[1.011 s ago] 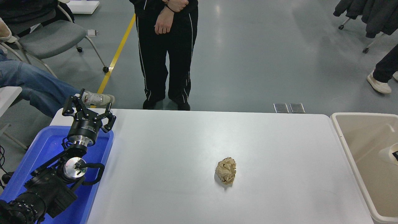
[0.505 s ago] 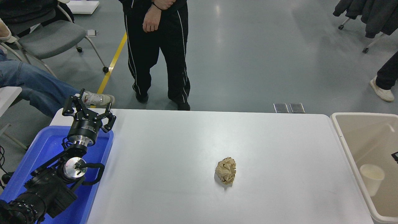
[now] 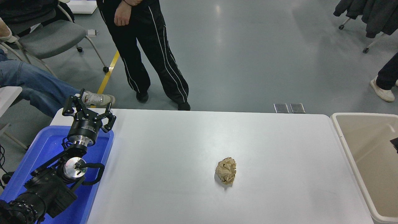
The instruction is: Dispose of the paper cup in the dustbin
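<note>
The beige dustbin (image 3: 341, 137) stands off the table's right end, and only its pale inner walls and floor show. The paper cup is out of view. Of my right gripper (image 3: 395, 144) only a small black tip shows at the right edge, above the dustbin's inside. My left gripper (image 3: 87, 105) is parked at the lower left, open and empty, above the blue bin.
A crumpled brown paper ball (image 3: 226, 170) lies on the white table (image 3: 174, 149), right of centre. A blue plastic bin (image 3: 46, 146) sits under the left arm. A person in black trousers (image 3: 146, 59) stands beyond the far edge; chairs and seated legs are at the far left.
The cup showed in the dustbin half a second ago; now it is out of sight. The right gripper's tip has shifted slightly up. The standing person has stepped left.
</note>
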You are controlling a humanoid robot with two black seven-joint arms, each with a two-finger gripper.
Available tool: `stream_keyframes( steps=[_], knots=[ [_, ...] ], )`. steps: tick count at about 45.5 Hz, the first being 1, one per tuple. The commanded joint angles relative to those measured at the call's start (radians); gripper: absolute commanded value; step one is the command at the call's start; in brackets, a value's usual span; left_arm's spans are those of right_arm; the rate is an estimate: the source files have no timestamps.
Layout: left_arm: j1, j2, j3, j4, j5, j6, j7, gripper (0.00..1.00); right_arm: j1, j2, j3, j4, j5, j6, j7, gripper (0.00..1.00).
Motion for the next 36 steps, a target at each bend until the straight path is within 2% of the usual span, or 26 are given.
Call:
stream_keyframes(
  steps=[1, 12, 18, 30, 36],
  knots=[
    [0.000, 0.000, 0.001, 0.000, 0.000, 0.000, 0.000, 1.00, 0.012, -0.012, 0.003, -0.004, 0.009, 0.015, 0.000, 0.99],
    [0.000, 0.000, 0.001, 0.000, 0.000, 0.000, 0.000, 1.00, 0.040, -0.037, 0.072, 0.052, 0.160, 0.009, 0.006, 0.99],
    [0.000, 0.000, 0.001, 0.000, 0.000, 0.000, 0.000, 1.00, 0.065, -0.060, 0.169, 0.135, 0.174, 0.006, 0.012, 0.99],
    [0.000, 0.000, 0.001, 0.000, 0.000, 0.000, 0.000, 1.00, 0.063, -0.273, 0.483, 0.569, 0.166, -0.004, 0.018, 0.99],
    [0.000, 0.000, 0.001, 0.000, 0.000, 0.000, 0.000, 1.00, -0.004, -0.299, 0.652, 0.727, 0.155, -0.001, 0.018, 0.99]
  ],
)
